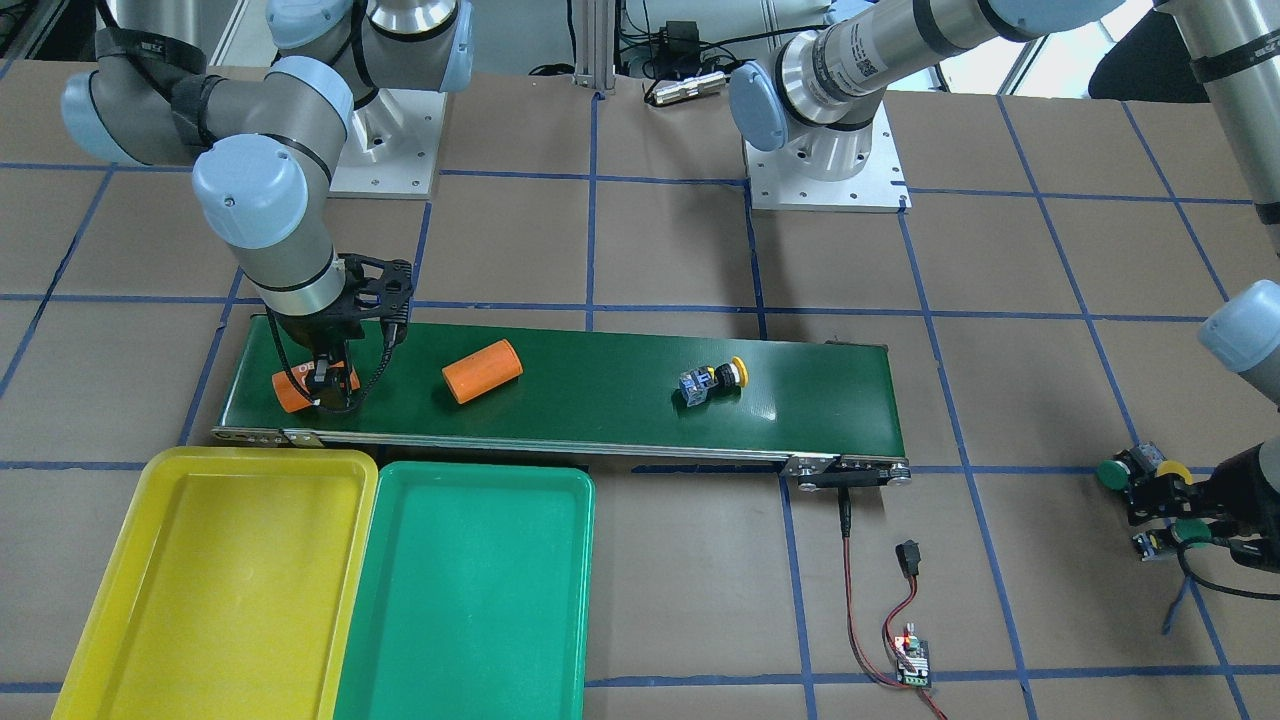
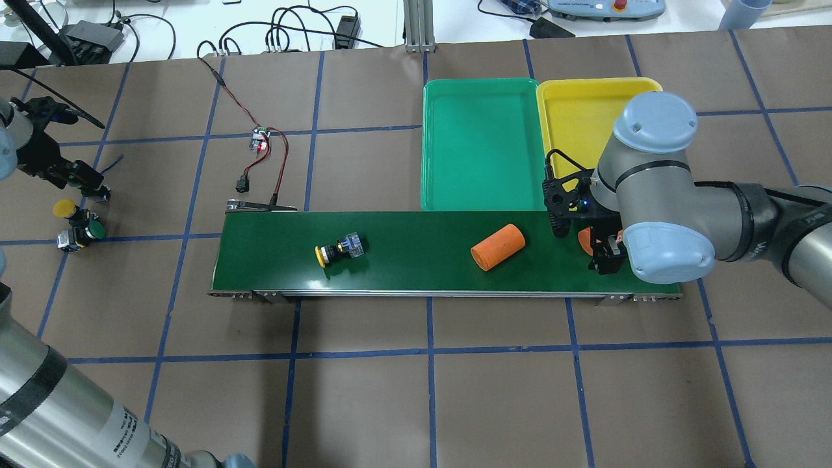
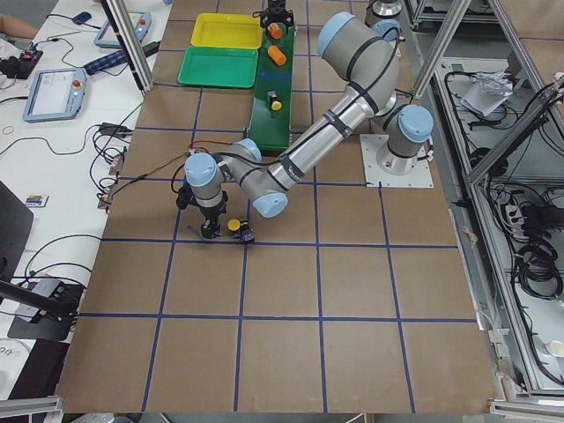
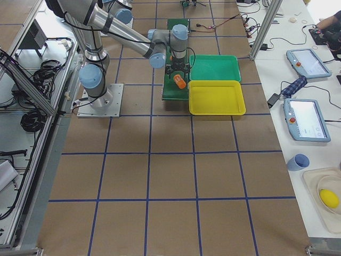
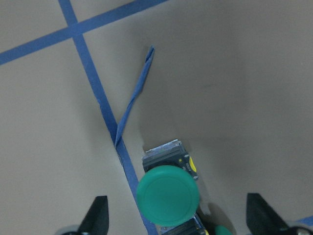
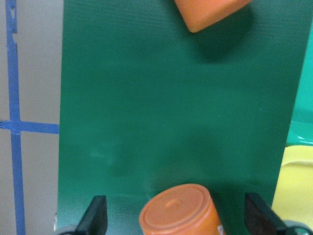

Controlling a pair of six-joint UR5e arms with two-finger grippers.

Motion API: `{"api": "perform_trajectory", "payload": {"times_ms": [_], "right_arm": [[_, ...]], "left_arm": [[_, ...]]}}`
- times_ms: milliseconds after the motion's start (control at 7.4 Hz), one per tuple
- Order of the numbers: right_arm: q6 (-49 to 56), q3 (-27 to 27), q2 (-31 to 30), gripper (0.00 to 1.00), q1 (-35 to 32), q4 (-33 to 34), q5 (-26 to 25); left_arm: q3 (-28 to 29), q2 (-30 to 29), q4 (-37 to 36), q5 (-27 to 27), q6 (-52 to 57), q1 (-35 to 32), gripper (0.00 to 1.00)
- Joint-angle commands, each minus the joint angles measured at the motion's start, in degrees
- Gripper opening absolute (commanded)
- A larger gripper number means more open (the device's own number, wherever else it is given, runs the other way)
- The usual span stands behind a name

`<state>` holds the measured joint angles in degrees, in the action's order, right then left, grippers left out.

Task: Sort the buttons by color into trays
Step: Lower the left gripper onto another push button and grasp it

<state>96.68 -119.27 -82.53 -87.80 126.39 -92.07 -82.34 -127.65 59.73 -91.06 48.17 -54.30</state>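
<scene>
**Both grippers spread wide, one button alone on the belt**

At far left, off the conveyor belt [image 2: 416, 260], the left gripper [image 5: 179, 218] hangs with its fingers apart on either side of a green-capped button [image 5: 167, 195], just beside a yellow-capped button [image 2: 64, 208]. A lone yellow button [image 2: 335, 250] lies on its side on the belt, then an orange cylinder [image 2: 497, 247]. The right gripper [image 6: 178, 215], also spread, straddles a second orange cylinder [image 1: 288, 390] without touching it. The green tray [image 2: 481, 143] and yellow tray [image 2: 578, 117] sit beyond.
</scene>
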Motion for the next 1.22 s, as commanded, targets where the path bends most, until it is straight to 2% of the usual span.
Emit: {"api": "perform_trajectory", "payload": {"times_ms": [0,135,270,541,811,1081], "right_arm": [[0.0,-0.1,0.0,1.00,0.0,0.0,0.0],[0.0,0.0,0.0,1.00,0.0,0.0,0.1],[0.0,-0.1,0.0,1.00,0.0,0.0,0.1],[0.0,0.0,0.0,1.00,0.0,0.0,0.1],[0.0,-0.1,0.0,1.00,0.0,0.0,0.1],[0.0,-0.1,0.0,1.00,0.0,0.0,0.1]], "left_arm": [[0.2,-0.8,0.0,0.1,-3.1,-0.2,0.97],[0.9,-0.8,0.0,0.4,-2.9,-0.2,0.53],[2.9,-1.4,0.3,0.5,-2.9,-0.4,0.32],[4.3,-2.3,1.1,1.9,-2.9,-0.2,0.01],[5.0,-0.5,5.0,5.1,-3.1,-0.7,0.00],[2.5,5.0,8.8,5.2,-3.2,-4.8,0.00]]}}
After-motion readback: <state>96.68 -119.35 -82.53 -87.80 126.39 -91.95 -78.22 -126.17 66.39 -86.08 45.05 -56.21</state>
